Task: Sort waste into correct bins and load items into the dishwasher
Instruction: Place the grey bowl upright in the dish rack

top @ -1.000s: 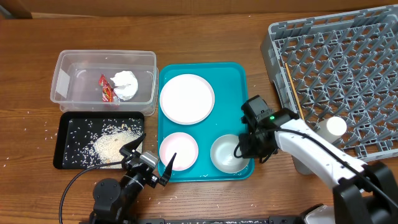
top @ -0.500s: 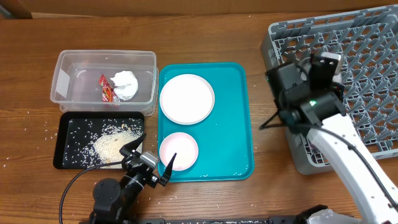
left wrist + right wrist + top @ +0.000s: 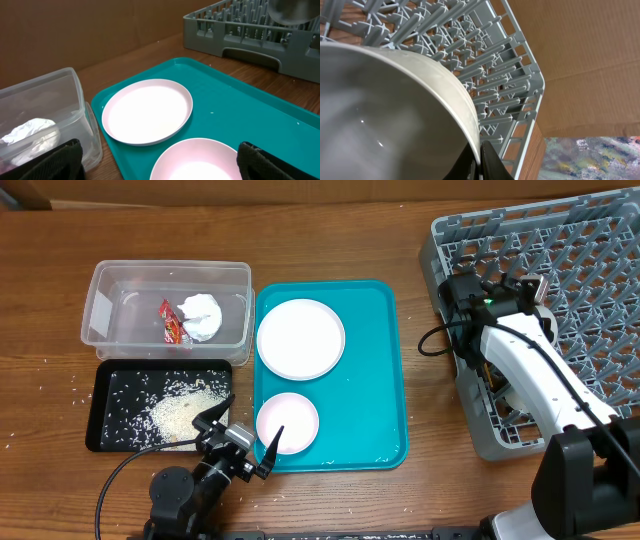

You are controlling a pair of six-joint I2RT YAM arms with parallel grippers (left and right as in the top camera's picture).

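Note:
My right gripper (image 3: 480, 167) is shut on the rim of a white bowl (image 3: 385, 115) and holds it over the near-left part of the grey dish rack (image 3: 570, 270), also seen in the right wrist view (image 3: 495, 60). From overhead the right gripper (image 3: 505, 285) sits over the rack's left side. My left gripper (image 3: 245, 445) is open and empty at the teal tray's front edge, with the small white plate (image 3: 287, 422) just ahead of it. The large white plate (image 3: 300, 338) lies behind it. In the left wrist view both plates show (image 3: 147, 110) (image 3: 200, 160).
The teal tray (image 3: 375, 380) holds both plates. The clear tub (image 3: 110, 290) holds the red wrapper (image 3: 172, 322) and the paper wad (image 3: 202, 315). The black tray (image 3: 115, 395) holds rice (image 3: 180, 412). Loose grains lie on the table at the left (image 3: 45, 380).
My right arm lifted the white bowl off the teal tray's front right corner and carried it up and right to the dish rack. The left arm has not moved.

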